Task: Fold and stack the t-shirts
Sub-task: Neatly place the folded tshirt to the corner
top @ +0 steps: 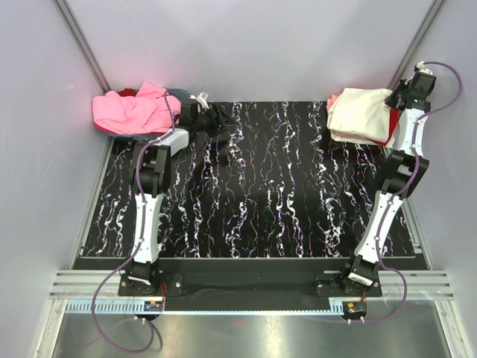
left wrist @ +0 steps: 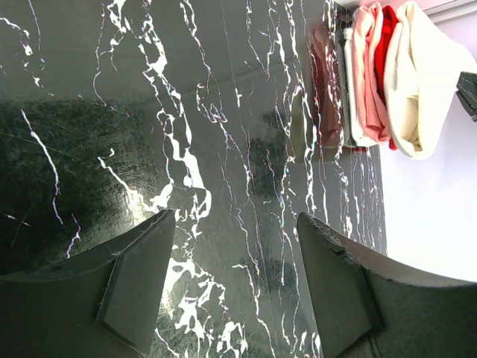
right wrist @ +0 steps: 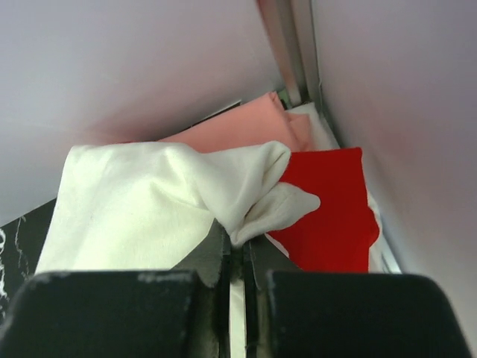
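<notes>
Surveying the cell from largest item to smallest, I log the desk (top: 261,216) first: a black, white-veined surface whose middle offers room to spread a garment for folding. The left arm (top: 153,186) reaches toward the far left corner, and the right arm (top: 395,175) is stretched to the far right corner. A loose heap of pink t-shirts (top: 134,110) lies crumpled at the far left edge, just beside the left jaws. I judge this to be the unfolded supply. The folded stack (top: 361,115) sits in the far right corner against the wall, presumably to keep finished work off the folding area. A cream t-shirt (right wrist: 149,201) lies on top of it, with a red t-shirt (right wrist: 328,201) and a salmon t-shirt (right wrist: 231,130) showing beneath. The left jaws are spread apart with nothing between them, above bare desk, which suits a reach for the pink heap. The right jaws are closed on a bunched fold of the cream t-shirt at its far right corner. I judge this grip to belong to placing or squaring the top layer. Releasing without dragging that fold is the point to watch.
</notes>
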You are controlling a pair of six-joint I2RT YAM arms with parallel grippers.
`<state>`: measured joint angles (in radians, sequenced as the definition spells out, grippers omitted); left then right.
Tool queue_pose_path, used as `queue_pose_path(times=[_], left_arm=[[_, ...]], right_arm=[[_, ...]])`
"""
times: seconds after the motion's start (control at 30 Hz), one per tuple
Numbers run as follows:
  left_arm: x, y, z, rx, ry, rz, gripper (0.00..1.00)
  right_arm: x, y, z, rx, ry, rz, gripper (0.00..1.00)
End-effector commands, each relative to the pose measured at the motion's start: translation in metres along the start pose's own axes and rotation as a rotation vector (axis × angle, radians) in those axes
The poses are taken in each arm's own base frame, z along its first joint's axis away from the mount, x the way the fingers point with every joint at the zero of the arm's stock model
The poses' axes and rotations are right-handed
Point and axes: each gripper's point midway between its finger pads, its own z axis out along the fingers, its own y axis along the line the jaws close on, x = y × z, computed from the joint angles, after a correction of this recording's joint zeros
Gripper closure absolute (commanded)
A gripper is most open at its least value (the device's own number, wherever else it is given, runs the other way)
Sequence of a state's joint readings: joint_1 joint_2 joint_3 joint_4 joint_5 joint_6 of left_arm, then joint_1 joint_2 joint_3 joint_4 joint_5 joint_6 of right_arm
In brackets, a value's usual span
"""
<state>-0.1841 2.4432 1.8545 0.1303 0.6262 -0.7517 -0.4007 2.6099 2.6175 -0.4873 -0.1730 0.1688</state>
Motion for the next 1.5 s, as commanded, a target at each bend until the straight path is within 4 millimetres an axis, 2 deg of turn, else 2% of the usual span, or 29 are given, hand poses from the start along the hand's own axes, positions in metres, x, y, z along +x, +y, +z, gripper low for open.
queue_pose_path(times=[0.0, 0.2, 0.37, 0.47, 0.67, 0.7, 0.73, 0.77, 0.87, 0.9, 0.93, 0.97, 1.0, 1.03, 1.1, 1.17, 1.2, 1.27, 1.3, 1.37, 1.4, 1.47], left_arm=[[-0.018, -0.018, -0.005, 0.064, -0.040, 0.044, 0.28], [-0.020, -0.018, -0.005, 0.063, -0.044, 0.046, 0.28], [-0.020, -0.018, -0.005, 0.064, -0.043, 0.046, 0.28], [-0.019, -0.018, -0.005, 0.064, -0.041, 0.045, 0.28], [-0.020, -0.017, -0.005, 0.061, -0.042, 0.047, 0.28], [-0.019, -0.017, -0.005, 0.061, -0.039, 0.047, 0.28], [-0.020, -0.017, -0.005, 0.060, -0.041, 0.048, 0.28], [-0.020, -0.017, -0.005, 0.061, -0.042, 0.049, 0.28], [-0.020, -0.016, -0.005, 0.060, -0.040, 0.046, 0.28], [-0.019, -0.017, -0.006, 0.060, -0.039, 0.047, 0.28], [-0.020, -0.017, -0.006, 0.059, -0.040, 0.048, 0.28], [-0.019, -0.016, -0.006, 0.058, -0.039, 0.047, 0.28], [-0.020, -0.016, -0.007, 0.057, -0.040, 0.047, 0.28], [-0.019, -0.016, -0.007, 0.056, -0.039, 0.049, 0.28], [-0.020, -0.015, -0.009, 0.055, -0.042, 0.050, 0.28], [-0.019, -0.015, -0.010, 0.055, -0.044, 0.052, 0.28], [-0.019, -0.016, -0.011, 0.055, -0.042, 0.051, 0.28], [-0.017, -0.014, -0.011, 0.051, -0.040, 0.053, 0.28], [-0.017, -0.014, -0.012, 0.048, -0.040, 0.054, 0.28], [-0.017, -0.014, -0.014, 0.044, -0.044, 0.060, 0.28], [-0.018, -0.015, -0.015, 0.043, -0.048, 0.064, 0.28], [-0.019, -0.016, -0.016, 0.045, -0.050, 0.066, 0.28]], right_arm=[[-0.080, -0.013, -0.013, 0.041, -0.260, -0.018, 1.00], [-0.076, -0.026, 0.003, 0.086, -0.299, -0.007, 1.00], [-0.089, -0.041, 0.005, 0.149, -0.375, -0.003, 1.00], [-0.087, -0.049, 0.010, 0.169, -0.388, 0.002, 1.00], [-0.049, -0.070, 0.027, 0.270, -0.322, 0.023, 1.00], [-0.056, -0.067, 0.021, 0.271, -0.335, 0.025, 1.00], [-0.040, -0.069, 0.028, 0.264, -0.314, 0.026, 1.00], [-0.038, -0.066, 0.027, 0.254, -0.308, 0.026, 0.99], [-0.024, -0.059, 0.028, 0.209, -0.244, 0.032, 0.83], [-0.023, -0.052, 0.026, 0.178, -0.229, 0.035, 0.75], [-0.011, -0.052, 0.029, 0.170, -0.199, 0.053, 0.71], [-0.007, -0.050, 0.028, 0.160, -0.187, 0.061, 0.67], [-0.011, -0.046, 0.022, 0.150, -0.192, 0.066, 0.56], [0.002, -0.049, 0.024, 0.158, -0.165, 0.081, 0.51], [-0.004, -0.046, 0.015, 0.157, -0.170, 0.088, 0.46], [0.001, -0.045, 0.011, 0.159, -0.151, 0.112, 0.39], [-0.010, -0.041, 0.002, 0.156, -0.168, 0.116, 0.36], [-0.017, -0.038, -0.007, 0.159, -0.168, 0.127, 0.27], [-0.032, -0.034, -0.018, 0.165, -0.194, 0.126, 0.24], [-0.048, -0.033, -0.033, 0.187, -0.206, 0.120, 0.14], [-0.064, -0.033, -0.048, 0.215, -0.231, 0.113, 0.11], [-0.080, -0.033, -0.064, 0.249, -0.257, 0.114, 0.05]])
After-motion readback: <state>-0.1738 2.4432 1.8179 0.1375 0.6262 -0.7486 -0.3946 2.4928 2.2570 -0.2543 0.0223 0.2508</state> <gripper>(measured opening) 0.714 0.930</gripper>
